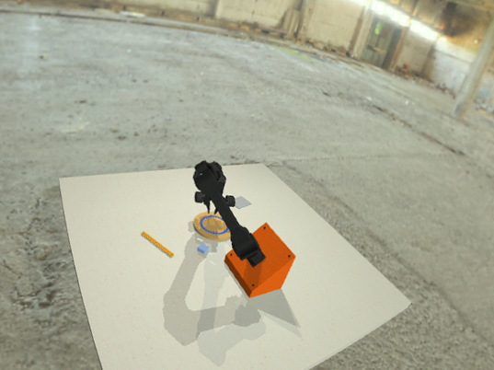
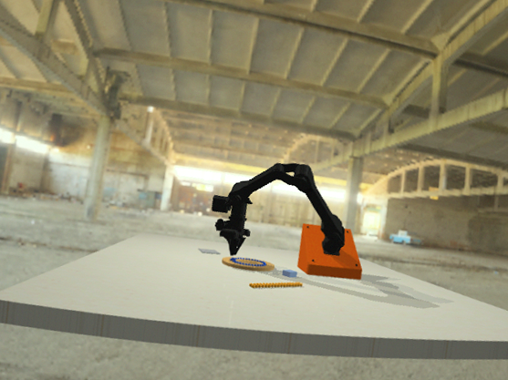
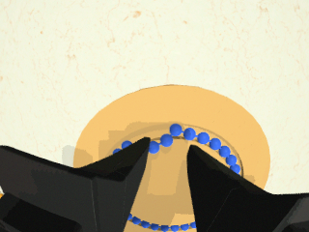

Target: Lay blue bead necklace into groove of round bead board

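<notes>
The blue bead necklace (image 1: 214, 233) (image 2: 264, 264) (image 3: 203, 138) lies as a closed loop on the round tan bead board (image 1: 196, 224) (image 2: 269, 267) (image 3: 169, 101). In the wrist view its right-hand beads follow the curved groove line. Near the fingertips a few beads dip inward from that line, towards the board's middle. My gripper (image 1: 211, 212) (image 2: 234, 254) (image 3: 169, 147) points down over the far part of the loop, with its fingers partly open and nothing held between them. The left finger hides some beads at the upper left, and both fingers hide the loop's sides.
An orange bead strip (image 1: 157, 243) (image 2: 275, 285) and a small light-blue block (image 1: 202, 248) (image 2: 288, 273) lie on the white table near the board. A thin grey square (image 1: 242, 202) (image 2: 209, 250) lies beyond it. The arm stands on an orange wedge base (image 1: 269, 258) (image 2: 332, 266).
</notes>
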Controlling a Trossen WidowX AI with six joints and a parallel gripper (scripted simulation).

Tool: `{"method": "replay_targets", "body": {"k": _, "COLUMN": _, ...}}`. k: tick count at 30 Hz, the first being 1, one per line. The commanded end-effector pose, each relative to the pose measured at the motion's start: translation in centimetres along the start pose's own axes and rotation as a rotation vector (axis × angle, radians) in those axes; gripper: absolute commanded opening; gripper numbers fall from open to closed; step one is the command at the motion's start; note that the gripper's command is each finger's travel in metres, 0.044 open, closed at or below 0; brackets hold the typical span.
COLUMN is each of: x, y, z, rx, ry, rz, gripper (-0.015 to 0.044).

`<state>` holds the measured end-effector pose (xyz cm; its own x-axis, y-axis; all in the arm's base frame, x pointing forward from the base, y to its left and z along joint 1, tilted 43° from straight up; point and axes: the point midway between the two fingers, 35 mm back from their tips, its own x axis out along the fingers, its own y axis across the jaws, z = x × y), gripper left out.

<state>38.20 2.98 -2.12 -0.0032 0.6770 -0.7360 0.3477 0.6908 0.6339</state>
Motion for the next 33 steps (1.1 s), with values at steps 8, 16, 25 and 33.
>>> {"method": "replay_targets", "body": {"k": 8, "x": -1.7, "y": 1.5, "z": -1.1, "rx": -1.274, "ry": -0.004, "rz": -0.001, "gripper": 0.0120}}
{"method": "replay_targets", "body": {"k": 16, "x": -2.3, "y": 2.0, "z": -1.5, "rx": -1.758, "ry": -0.004, "rz": -0.001, "gripper": 0.0120}}
{"method": "replay_targets", "body": {"k": 25, "x": -2.4, "y": 2.1, "z": -1.5, "rx": -1.862, "ry": -0.004, "rz": -0.002, "gripper": 0.0120}}
{"method": "replay_targets", "body": {"k": 33, "x": -2.4, "y": 2.1, "z": -1.5, "rx": -1.862, "ry": -0.004, "rz": -0.002, "gripper": 0.0120}}
